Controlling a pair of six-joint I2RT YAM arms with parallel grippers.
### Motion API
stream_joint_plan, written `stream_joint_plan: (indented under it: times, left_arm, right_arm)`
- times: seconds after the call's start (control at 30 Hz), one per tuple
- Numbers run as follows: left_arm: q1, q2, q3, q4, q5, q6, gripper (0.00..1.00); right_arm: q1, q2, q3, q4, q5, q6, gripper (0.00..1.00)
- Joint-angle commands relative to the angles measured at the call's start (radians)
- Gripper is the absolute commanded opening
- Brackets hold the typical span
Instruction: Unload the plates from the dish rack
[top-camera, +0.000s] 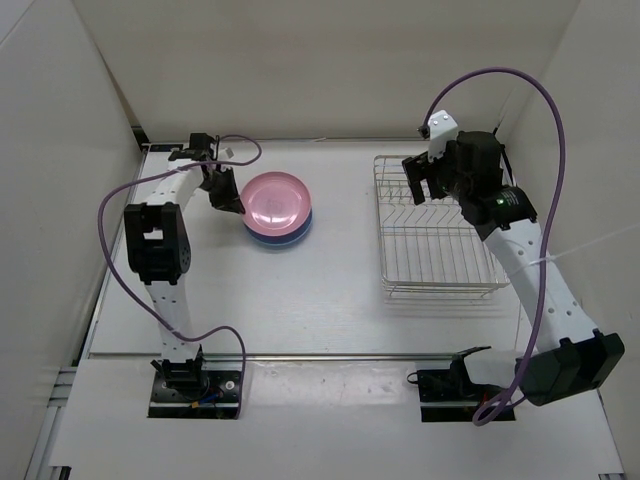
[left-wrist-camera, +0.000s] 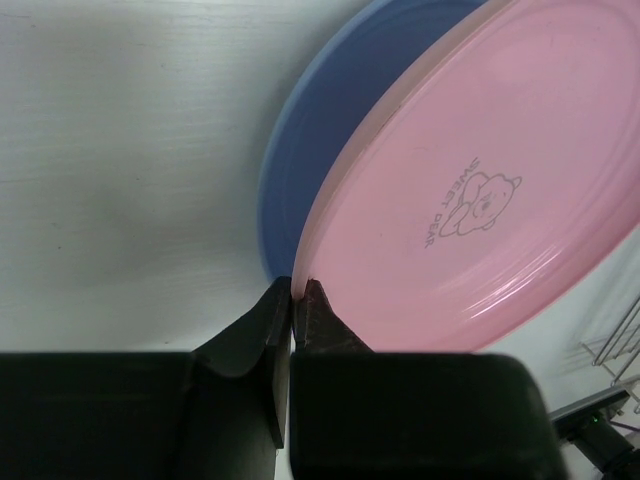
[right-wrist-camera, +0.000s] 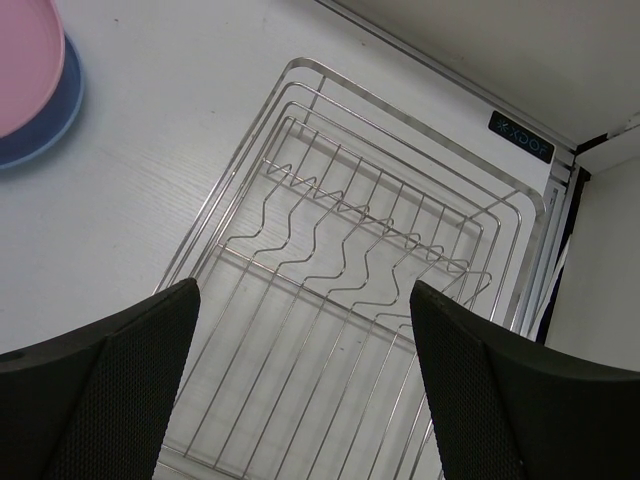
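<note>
My left pincer (left-wrist-camera: 293, 290) pinches the rim of the pink plate (left-wrist-camera: 480, 200), which is stacked on the blue plate (left-wrist-camera: 320, 140) just ahead. My right pincer (right-wrist-camera: 305, 290) hangs spread above the dish rack (right-wrist-camera: 350, 270), bare beneath it. Only letting go seems left.

This looks like a robot test bench in a lab: a white table (top-camera: 330, 315) boxed in by plain white panels (top-camera: 320, 70), 2 robot arms bolted at its near edge, left arm (top-camera: 155, 240) and right arm (top-camera: 530, 270), purple cables (top-camera: 102, 205) looping off both

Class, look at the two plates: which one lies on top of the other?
The pink plate, resting on the blue plate; only the blue rim shows.
</note>
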Motion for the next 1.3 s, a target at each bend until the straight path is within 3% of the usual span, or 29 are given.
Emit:
stream_joint_plan:
  times: [0.0,0.37,0.53,0.83,0.87,1.1,1.27]
  left_arm:
    - [-0.003,0.008,0.039,-0.008,0.065,-0.009,0.11]
    - [-0.003,0.039,0.048,-0.017,0.065,-0.009,0.12]
    - [-0.023,0.039,0.048,-0.017,0.065,0.000,0.29]
    - [-0.052,0.039,0.057,-0.029,0.065,0.020,0.46]
    - [-0.052,0.048,0.057,-0.029,0.056,0.020,0.52]
    - [-0.063,0.039,0.048,-0.049,0.047,0.051,0.66]
    - [-0.063,0.019,0.048,-0.092,0.035,0.083,0.85]
  right_arm:
    - [-0.001,-0.032,0.008,0.032,-0.009,-0.007,0.89]
    - [-0.001,-0.041,0.008,0.032,-0.018,-0.007,0.89]
    - [-0.001,-0.050,0.008,0.032,-0.018,-0.007,0.89]
    - [-0.001,-0.050,0.008,0.022,-0.028,-0.007,0.89]
    - [-0.001,-0.050,0.008,0.022,-0.028,-0.007,0.89]
    - [-0.001,-0.059,0.008,0.012,-0.046,-0.007,0.89]
    - [-0.001,-0.059,0.008,0.012,-0.046,-0.007,0.89]
